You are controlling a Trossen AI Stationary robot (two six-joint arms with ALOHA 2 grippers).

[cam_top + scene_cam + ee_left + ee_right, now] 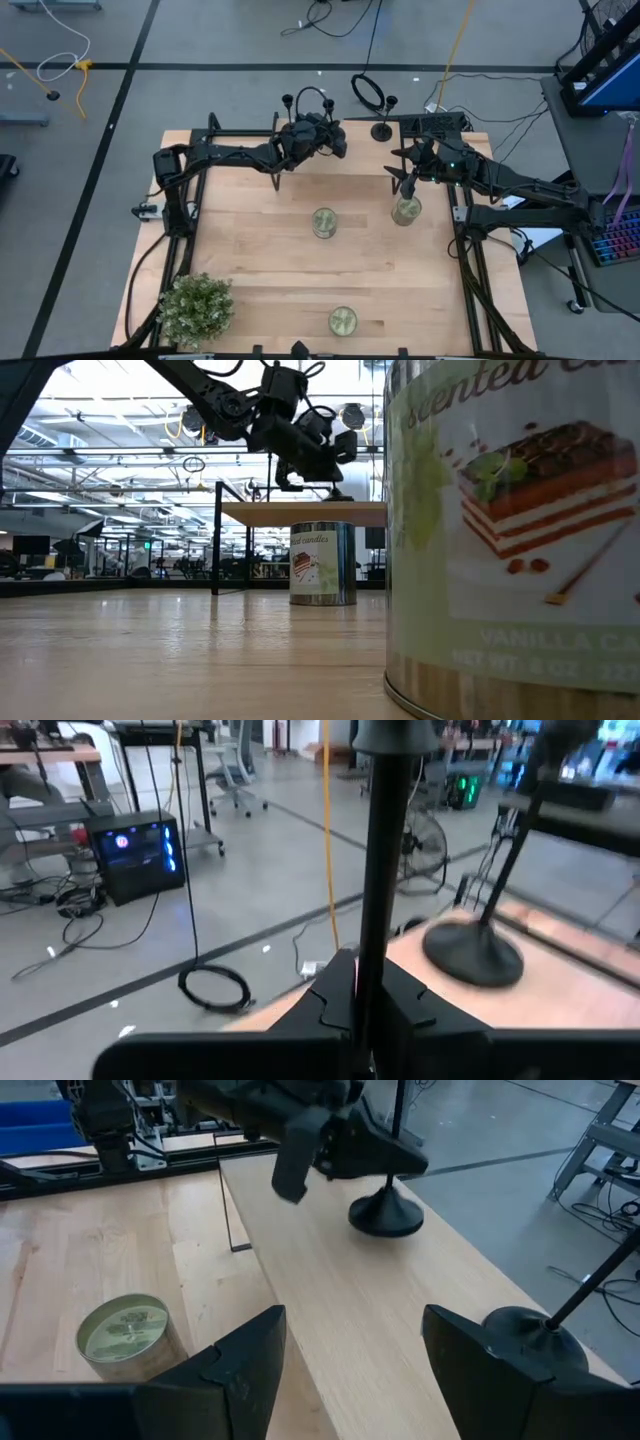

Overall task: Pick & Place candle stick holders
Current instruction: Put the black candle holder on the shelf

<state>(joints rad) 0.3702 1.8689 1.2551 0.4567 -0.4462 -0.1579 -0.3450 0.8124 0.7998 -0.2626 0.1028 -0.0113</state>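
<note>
Left pincer (pixel 335 138) raised over the table's far edge, pinching a candle stick holder (pixel 385 870), right pincer (pixel 350 1355) spread nearby

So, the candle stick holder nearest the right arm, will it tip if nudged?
Likely tips if hit high: the candle stick holder has a tall thin stem over a small round base. Pushed at the base, it would probably slide on the smooth wooden shelf. It looks rigid, so pinching the stem should hold.
</note>
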